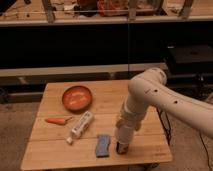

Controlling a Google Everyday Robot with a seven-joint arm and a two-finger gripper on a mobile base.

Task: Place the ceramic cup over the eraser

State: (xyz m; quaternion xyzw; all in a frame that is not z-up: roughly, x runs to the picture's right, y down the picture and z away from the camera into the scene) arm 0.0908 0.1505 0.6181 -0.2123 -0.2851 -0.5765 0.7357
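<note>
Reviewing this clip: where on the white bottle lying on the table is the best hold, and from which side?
Probably its mid-body, from above, closing across the short width: the white bottle lies flat on the table, long axis diagonal, with nothing over it. The gripper is raised beside the blue eraser.

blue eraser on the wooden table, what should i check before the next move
1. Blue rectangular eraser lies flat and uncovered on the wooden table: ok.
2. Gripper centred over the eraser: not ok, it is raised beside it.
3. Ceramic cup in the gripper: cannot tell.
4. White plastic tube apart from the eraser: ok.
5. Orange carrot and round orange bowl well away from the eraser: ok.
</note>
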